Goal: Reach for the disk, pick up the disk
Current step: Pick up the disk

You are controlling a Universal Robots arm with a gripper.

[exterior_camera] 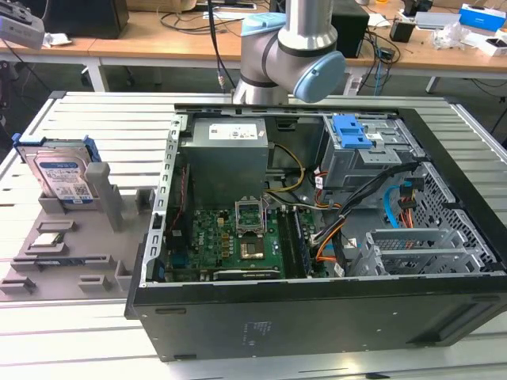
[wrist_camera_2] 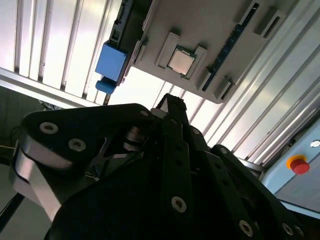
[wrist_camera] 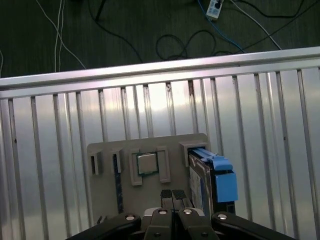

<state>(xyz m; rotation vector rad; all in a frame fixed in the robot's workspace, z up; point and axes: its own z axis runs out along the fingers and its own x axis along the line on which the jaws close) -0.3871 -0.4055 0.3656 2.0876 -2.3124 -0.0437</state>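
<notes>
The disk (exterior_camera: 62, 172) stands on edge in a grey holder (exterior_camera: 87, 235) at the exterior view's left, beside the open computer case (exterior_camera: 317, 317). My pincer (wrist_camera: 172, 194) hangs near it, clenched on nothing. The disk looks rigid, weighty and shock-sensitive; I judge its blue rails (wrist_camera: 225, 182) the safest hold.

in the exterior view the arm (exterior_camera: 291, 55) is cut off by the top edge, and the lower part of the disk (exterior_camera: 60, 174) is hidden behind the grey holder (exterior_camera: 99, 190) it stands in (the print on its label is too small to make out). in the first wrist view the gripper (wrist_camera: 172, 194) runs off the bottom edge, and the disk (wrist_camera: 204, 182) shows edge-on, its broad face turned away and its near end lost behind the black links. in the second wrist view the gripper (wrist_camera_2: 169, 100) covers part of the grey holder (wrist_camera_2: 200, 25) with its dark body, and the disk (wrist_camera_2: 111, 62) runs off the top edge.
</notes>
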